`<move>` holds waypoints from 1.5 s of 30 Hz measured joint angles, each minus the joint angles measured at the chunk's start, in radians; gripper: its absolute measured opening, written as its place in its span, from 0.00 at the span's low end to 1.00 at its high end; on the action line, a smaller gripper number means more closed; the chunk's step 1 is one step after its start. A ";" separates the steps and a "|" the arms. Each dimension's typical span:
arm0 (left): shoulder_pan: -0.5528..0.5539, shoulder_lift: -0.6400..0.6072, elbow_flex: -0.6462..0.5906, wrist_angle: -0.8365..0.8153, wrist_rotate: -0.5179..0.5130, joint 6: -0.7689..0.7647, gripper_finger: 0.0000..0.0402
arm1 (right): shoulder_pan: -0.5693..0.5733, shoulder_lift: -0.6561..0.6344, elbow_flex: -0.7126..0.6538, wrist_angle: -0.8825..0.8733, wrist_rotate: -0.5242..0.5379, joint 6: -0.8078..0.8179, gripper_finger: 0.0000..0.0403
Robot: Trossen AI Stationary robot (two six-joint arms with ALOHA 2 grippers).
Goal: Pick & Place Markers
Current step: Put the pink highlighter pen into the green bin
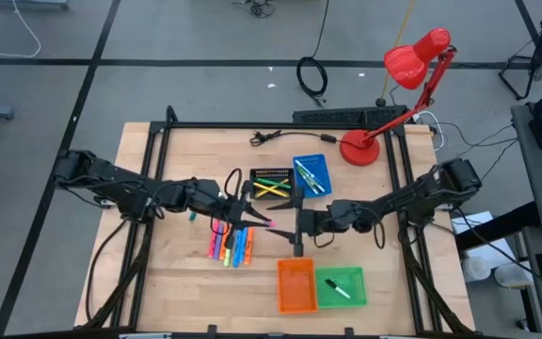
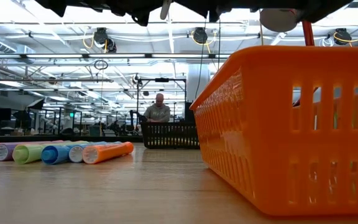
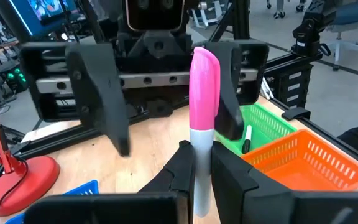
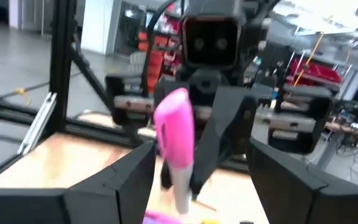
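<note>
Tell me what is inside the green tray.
One marker with a white body and dark cap lies in the green tray. The left wrist view shows it too, though the orange tray hides part of the floor there.

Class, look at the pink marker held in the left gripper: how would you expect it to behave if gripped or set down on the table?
The pink marker looks stiff: it stands straight out from the shut left gripper without bending. It is probably light, being slim. Its round body would likely roll on the table.
</note>
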 joint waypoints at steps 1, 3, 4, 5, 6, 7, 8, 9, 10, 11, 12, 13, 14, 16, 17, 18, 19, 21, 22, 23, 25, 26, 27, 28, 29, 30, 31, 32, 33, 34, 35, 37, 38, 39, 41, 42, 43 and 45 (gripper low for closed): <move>0.001 0.000 0.000 -0.001 -0.001 0.000 0.08 | -0.006 0.014 0.001 0.028 -0.001 0.000 0.59; 0.001 0.000 0.000 -0.004 -0.001 0.000 0.08 | -0.012 0.039 0.001 0.063 -0.002 -0.002 0.59; 0.001 0.000 0.000 -0.004 -0.001 0.000 0.08 | -0.014 0.048 0.000 0.082 -0.003 -0.003 0.59; 0.001 0.000 0.000 -0.007 -0.001 0.000 0.08 | -0.014 0.054 0.000 0.099 -0.003 -0.003 0.59; 0.001 0.000 0.000 -0.008 -0.004 0.000 0.08 | -0.015 0.058 0.000 0.115 -0.004 -0.004 0.59; 0.000 0.000 0.000 -0.011 -0.004 0.000 0.08 | -0.015 0.059 0.000 0.126 -0.003 -0.006 0.59; 0.001 0.000 0.000 -0.013 -0.004 0.000 0.08 | -0.014 0.058 0.000 0.127 -0.004 -0.010 0.59; 0.001 0.000 0.000 -0.015 -0.004 0.000 0.08 | -0.014 0.058 0.000 0.127 -0.004 -0.017 0.59; 0.001 0.000 0.000 -0.015 -0.004 0.000 0.08 | -0.013 0.059 0.000 0.125 -0.006 -0.026 0.58; 0.001 0.000 0.000 -0.015 -0.004 0.000 0.08 | -0.012 0.060 0.000 0.124 -0.006 -0.031 0.57; 0.001 0.000 0.000 -0.014 -0.004 0.000 0.08 | -0.012 0.060 0.000 0.124 -0.006 -0.032 0.56; 0.000 0.000 0.000 -0.015 -0.004 0.000 0.08 | -0.012 0.060 0.000 0.125 -0.007 -0.032 0.54; 0.000 0.000 0.000 -0.017 -0.004 0.000 0.08 | -0.013 0.059 0.000 0.125 -0.009 -0.029 0.51; 0.000 0.000 0.000 -0.016 -0.004 0.000 0.08 | -0.013 0.059 0.000 0.116 -0.038 -0.028 0.45; 0.001 0.000 0.000 -0.015 -0.004 0.000 0.08 | -0.013 0.059 0.000 0.113 -0.057 -0.028 0.41; 0.001 0.000 0.000 -0.015 -0.004 0.000 0.08 | -0.013 0.059 0.000 0.110 -0.075 -0.028 0.37; 0.000 0.000 0.000 -0.014 -0.004 0.000 0.08 | -0.013 0.059 0.000 0.108 -0.089 -0.028 0.32; 0.000 0.000 0.000 -0.014 0.001 0.001 0.08 | -0.014 0.059 0.000 0.101 -0.105 -0.029 0.22; 0.000 0.000 0.000 -0.015 0.000 0.001 0.08 | -0.015 0.059 0.000 0.100 -0.106 -0.029 0.17; 0.000 0.000 0.000 -0.015 -0.001 -0.002 0.08 | -0.015 0.059 0.000 0.098 -0.107 -0.033 0.12; 0.001 0.000 0.000 -0.015 -0.001 -0.005 0.08 | -0.015 0.058 0.000 0.098 -0.104 -0.045 0.08; 0.001 0.000 0.000 -0.014 -0.001 -0.006 0.09 | -0.015 0.058 0.000 0.100 -0.104 -0.055 0.08; 0.000 0.000 0.000 -0.013 -0.001 -0.007 0.10 | -0.012 0.059 0.000 0.103 -0.103 -0.060 0.08; 0.000 0.000 0.000 -0.010 -0.001 -0.007 0.12 | -0.007 0.059 0.000 0.108 -0.103 -0.062 0.08; 0.000 0.000 0.000 -0.008 -0.001 -0.006 0.14 | -0.004 0.059 0.000 0.113 -0.103 -0.063 0.08; 0.000 0.000 0.001 -0.006 -0.001 -0.005 0.17 | 0.000 0.059 0.000 0.117 -0.102 -0.066 0.08; 0.000 0.000 0.001 -0.007 -0.001 -0.006 0.19 | 0.005 0.053 0.000 0.116 -0.102 -0.072 0.08; 0.000 0.000 0.001 -0.008 -0.001 -0.013 0.22 | 0.012 0.044 0.000 0.106 -0.099 -0.078 0.08; 0.000 0.000 0.001 -0.010 -0.001 -0.027 0.24 | 0.018 0.031 0.000 0.093 -0.098 -0.079 0.08; 0.000 0.000 0.001 -0.016 -0.001 -0.038 0.27 | 0.024 0.019 0.000 0.086 -0.099 -0.079 0.08; 0.000 0.000 0.001 -0.019 0.000 -0.047 0.29 | 0.031 0.005 0.000 0.070 -0.099 -0.078 0.08; 0.000 0.000 0.001 -0.031 -0.011 -0.049 0.32 | 0.047 -0.033 0.000 0.013 -0.104 -0.066 0.08; 0.001 0.001 0.001 -0.033 -0.014 -0.049 0.34 | 0.058 -0.052 0.000 -0.016 -0.106 -0.057 0.08; 0.002 0.001 0.001 -0.037 -0.017 -0.049 0.35 | 0.068 -0.070 0.000 -0.045 -0.108 -0.041 0.08; 0.001 0.001 0.001 -0.039 -0.017 -0.049 0.38 | 0.095 -0.116 0.000 -0.150 -0.111 0.003 0.08; 0.001 0.001 0.001 -0.048 -0.017 -0.049 0.39 | 0.111 -0.138 0.000 -0.210 -0.110 0.024 0.08; 0.000 0.001 0.001 -0.057 -0.018 -0.048 0.39 | 0.126 -0.157 0.000 -0.257 -0.107 0.047 0.08; 0.000 -0.011 0.000 -0.088 -0.052 -0.035 0.40 | 0.162 -0.201 0.000 -0.348 -0.107 0.089 0.08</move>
